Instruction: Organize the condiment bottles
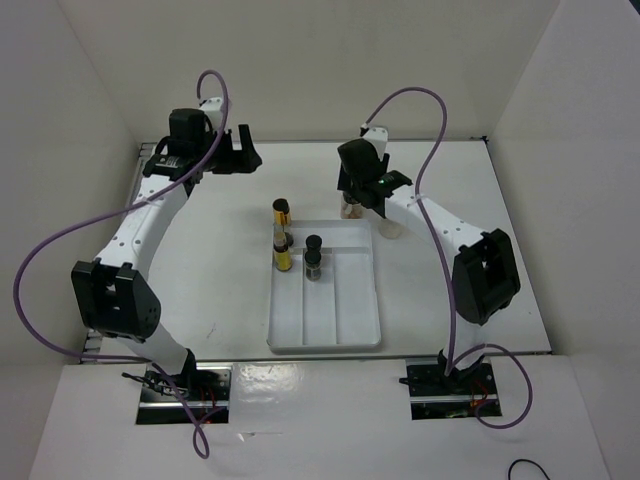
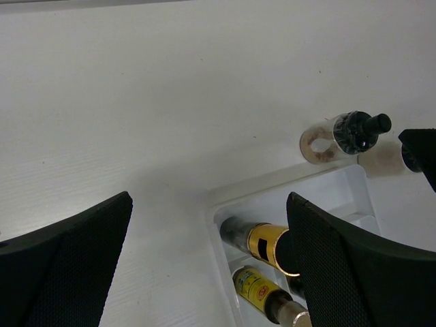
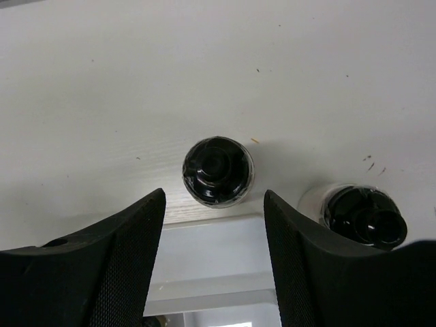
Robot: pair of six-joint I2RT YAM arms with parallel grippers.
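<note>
Two slim yellow bottles (image 1: 282, 213) (image 1: 284, 258) stand in the white tray, one in the left compartment and one in the far compartment. A small dark-brown bottle (image 1: 314, 259) stands in the middle one. My right gripper (image 1: 361, 196) is open and hovers over the clear jar (image 3: 218, 170), which stands on the table just past the tray's far rim. The white bottle (image 3: 361, 216) stands right of the jar and also shows in the top view (image 1: 390, 226). My left gripper (image 1: 243, 150) is open and empty, raised at the far left; its wrist view shows the yellow bottles (image 2: 267, 243) (image 2: 262, 289) and the jar (image 2: 335, 136).
White walls enclose the table on three sides. The tray's right compartment (image 1: 364, 290) holds nothing. Purple cables loop from both arms. The arm bases sit at the near edge.
</note>
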